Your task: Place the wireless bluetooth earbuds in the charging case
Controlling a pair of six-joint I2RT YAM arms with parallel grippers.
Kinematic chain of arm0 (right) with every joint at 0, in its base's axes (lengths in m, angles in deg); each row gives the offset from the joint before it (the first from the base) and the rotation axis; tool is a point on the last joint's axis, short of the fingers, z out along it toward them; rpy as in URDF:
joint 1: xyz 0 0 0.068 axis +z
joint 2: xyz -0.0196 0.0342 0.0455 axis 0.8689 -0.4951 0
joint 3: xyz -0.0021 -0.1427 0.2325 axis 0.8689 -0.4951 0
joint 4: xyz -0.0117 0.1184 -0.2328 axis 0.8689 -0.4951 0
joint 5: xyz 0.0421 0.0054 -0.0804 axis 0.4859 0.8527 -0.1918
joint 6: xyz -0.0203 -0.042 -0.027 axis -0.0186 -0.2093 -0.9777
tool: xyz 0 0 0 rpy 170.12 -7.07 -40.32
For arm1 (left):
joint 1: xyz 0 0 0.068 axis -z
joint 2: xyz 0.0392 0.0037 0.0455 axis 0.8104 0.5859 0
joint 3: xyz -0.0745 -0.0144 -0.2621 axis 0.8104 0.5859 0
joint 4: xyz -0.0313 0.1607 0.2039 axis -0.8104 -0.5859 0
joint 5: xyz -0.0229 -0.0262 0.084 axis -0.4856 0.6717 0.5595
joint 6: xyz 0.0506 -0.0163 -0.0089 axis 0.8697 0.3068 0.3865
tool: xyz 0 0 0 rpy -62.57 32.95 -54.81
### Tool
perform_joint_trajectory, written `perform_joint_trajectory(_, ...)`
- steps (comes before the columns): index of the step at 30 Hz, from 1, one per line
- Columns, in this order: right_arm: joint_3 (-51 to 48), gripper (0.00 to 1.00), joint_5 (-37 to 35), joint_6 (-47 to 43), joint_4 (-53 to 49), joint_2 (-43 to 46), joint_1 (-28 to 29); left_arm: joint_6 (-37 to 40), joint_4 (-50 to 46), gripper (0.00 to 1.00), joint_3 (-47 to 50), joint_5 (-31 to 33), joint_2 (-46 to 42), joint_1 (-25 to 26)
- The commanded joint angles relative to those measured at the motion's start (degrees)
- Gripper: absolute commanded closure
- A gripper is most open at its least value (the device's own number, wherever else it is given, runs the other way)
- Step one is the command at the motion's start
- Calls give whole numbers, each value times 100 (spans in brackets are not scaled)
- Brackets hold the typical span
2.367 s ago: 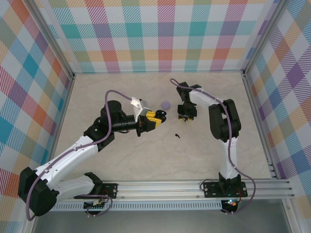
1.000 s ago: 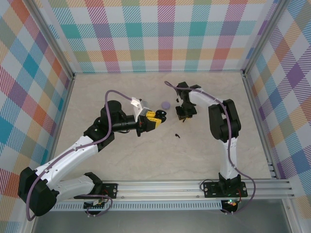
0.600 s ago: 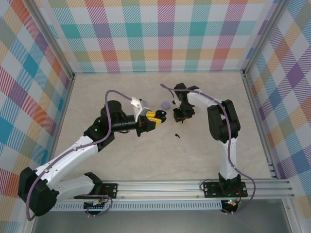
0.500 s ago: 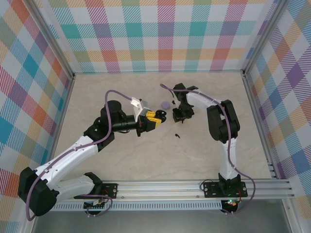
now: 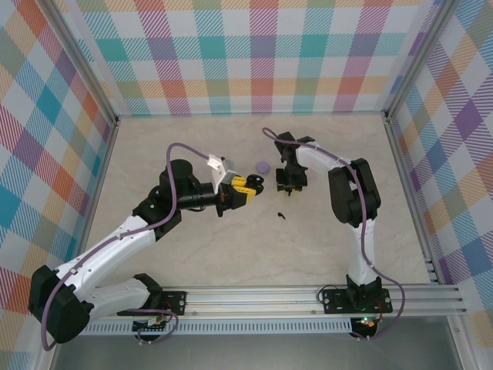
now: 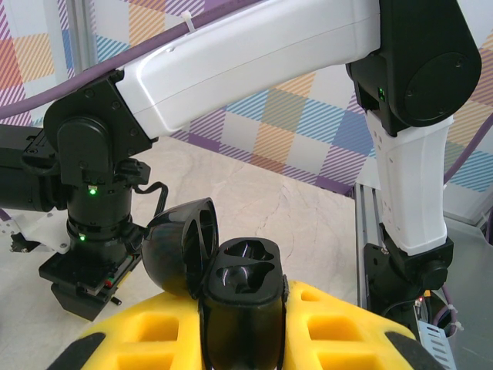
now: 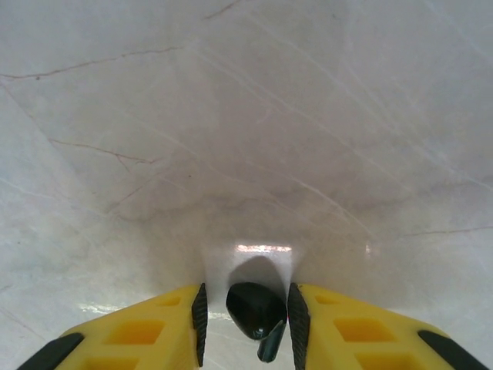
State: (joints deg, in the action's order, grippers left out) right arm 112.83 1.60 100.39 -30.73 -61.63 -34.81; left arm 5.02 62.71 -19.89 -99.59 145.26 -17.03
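Pickup step in hand. In the right wrist view the right pincer sits low over the marbled tabletop. A black earbud lies between its yellow pads at the bottom centre of the frame. The jaws are drawn in narrow around it, but whether they truly clamp it, I can't tell.

Over in the left wrist view, the left pincer is clamped on the black charging case. Its lid is swung open to the left, and both wells look empty.

From above, a second black earbud lies loose just below centre, and a lilac disc sits just above centre.

Next move, as I judge it: secure the bud, lift it, carry it left to the open case and seat it in a well. That calls for fine alignment. No brand, label or writing can be read anywhere.
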Motion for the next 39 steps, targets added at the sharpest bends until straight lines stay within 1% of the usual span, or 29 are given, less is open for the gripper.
perform_joint_trajectory(1, -65, 65, -9, 230, -405, -93, 32, -74, 161, 92, -38, -29, -26, 113)
perform_joint_trajectory(12, 143, 67, -70, 394, -333, -321, 34, -71, 154, 92, -32, -44, -25, 113)
perform_joint_trajectory(18, 280, 67, -47, 500, -293, -458, 23, -81, 162, 92, -25, -58, -36, 113)
perform_joint_trajectory(28, 185, 78, -119, 480, -269, -510, 24, -78, 171, 92, 8, -49, -70, 113)
perform_joint_trajectory(32, 23, 80, -195, 444, -141, -308, 24, -83, 171, 92, 10, -41, -73, 113)
perform_joint_trajectory(36, -380, 80, -176, 291, 251, 149, 26, -117, 114, 92, 12, 11, -13, 111)
perform_joint_trajectory(39, -744, 80, -150, 134, 533, 536, 32, -194, 52, 92, 7, 229, 77, 110)
